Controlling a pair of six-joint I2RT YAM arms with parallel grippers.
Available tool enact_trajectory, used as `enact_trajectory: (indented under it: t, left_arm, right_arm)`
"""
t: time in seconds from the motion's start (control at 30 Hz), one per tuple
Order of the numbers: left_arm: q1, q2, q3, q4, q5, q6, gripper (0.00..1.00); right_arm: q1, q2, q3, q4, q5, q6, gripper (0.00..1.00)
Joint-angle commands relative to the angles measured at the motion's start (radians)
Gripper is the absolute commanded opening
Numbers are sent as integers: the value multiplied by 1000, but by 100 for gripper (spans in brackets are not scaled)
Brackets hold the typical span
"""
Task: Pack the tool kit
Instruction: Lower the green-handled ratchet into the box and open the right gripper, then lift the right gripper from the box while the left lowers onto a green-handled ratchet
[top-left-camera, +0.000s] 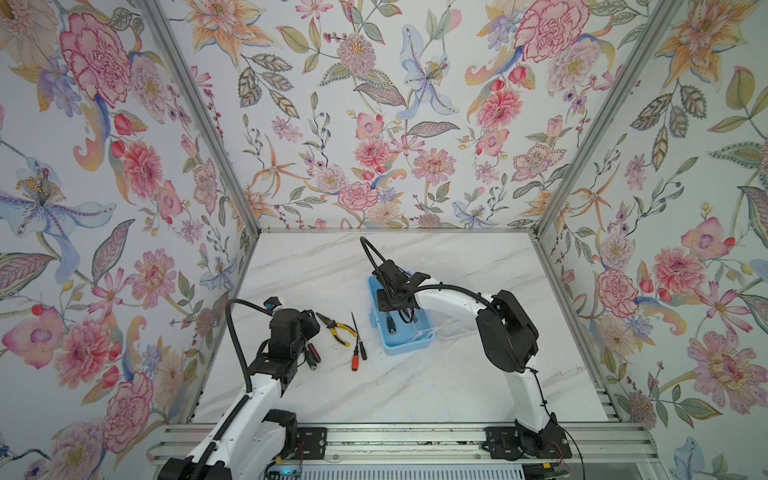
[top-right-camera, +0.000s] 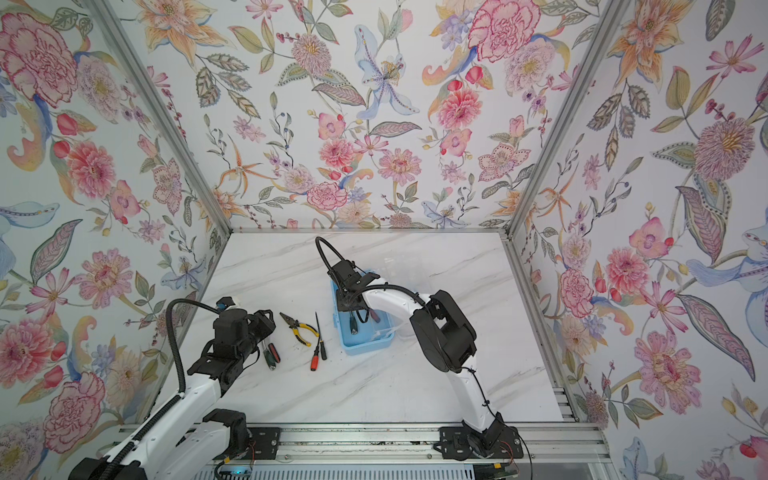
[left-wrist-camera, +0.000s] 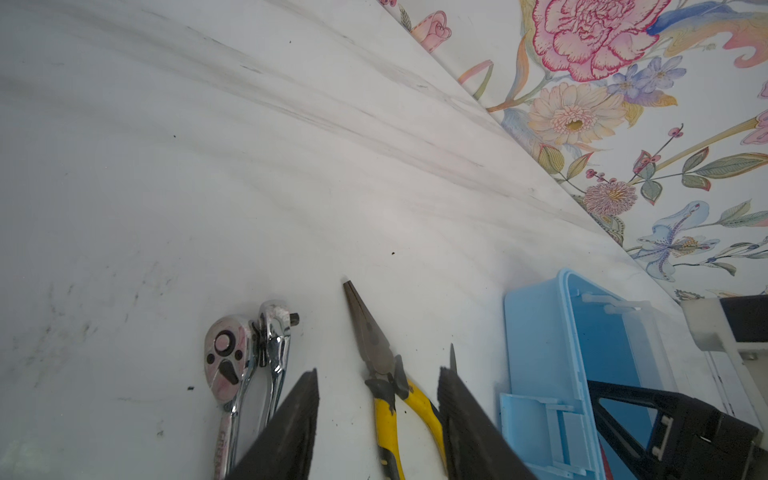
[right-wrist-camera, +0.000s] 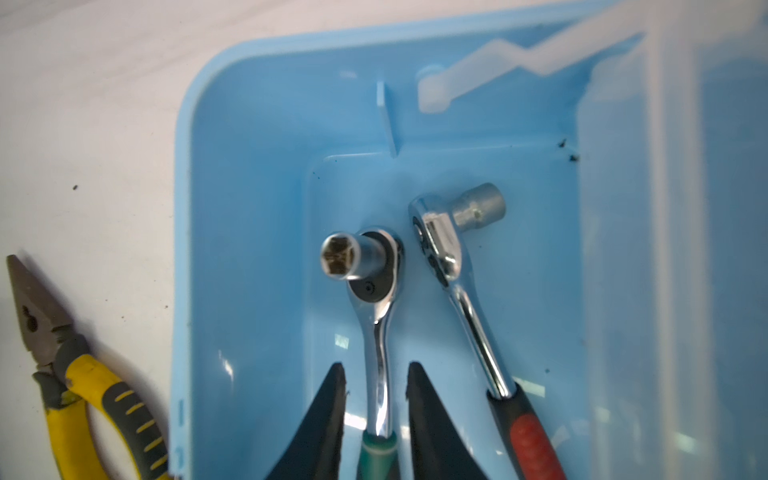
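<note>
Since the right tool (right-wrist-camera: 376, 365), jaws apart astride a ratchet (right-wrist-camera: 376, 291), is down in the box (top-left-camera: 405, 345), the pliers (left-wrist-camera: 374, 353) look next. They lie on the tabletop (top-left-camera: 415, 386) just left of the box, long axis running between the parted jaws of the left tool (left-wrist-camera: 378, 371) (nearer arm, no contact that I can tell).

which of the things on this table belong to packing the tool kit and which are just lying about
Belong to the job: tool kit box; green-handled ratchet and red-handled ratchet, already inside it; loose ratchets, pliers, orange screwdriver, black screwdriver, all out on the table.

Just there: only fixtures, namely the marble table, floral walls and metal rail.
</note>
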Motion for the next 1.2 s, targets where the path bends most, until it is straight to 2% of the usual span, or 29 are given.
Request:
enact_trajectory:
  t: [0.0,0.13,0.33,0.53,0.8,1.17]
  left_arm:
    - [3,9,25,-39,-32,36,51]
    - [3,25,64,-128,-78,59,50]
    - [4,42,73,-286,-141,60,50]
    - [19,58,34,-273,-86,50,49]
    - [29,160,21,-250,-26,34,44]
    - [63,183,9,-259,-36,50,40]
  right_arm:
    - [11,0,21,-29,24,1,32]
    - [38,-92,16,-29,11,-40,32]
    - [139,-264,-14,-30,37,-134,31]
    - [163,-367,-96,-7,1,-127,31]
    - [144,-376,-124,21,-56,-130,30]
    - [117,-359,-135,76,-125,-130,29]
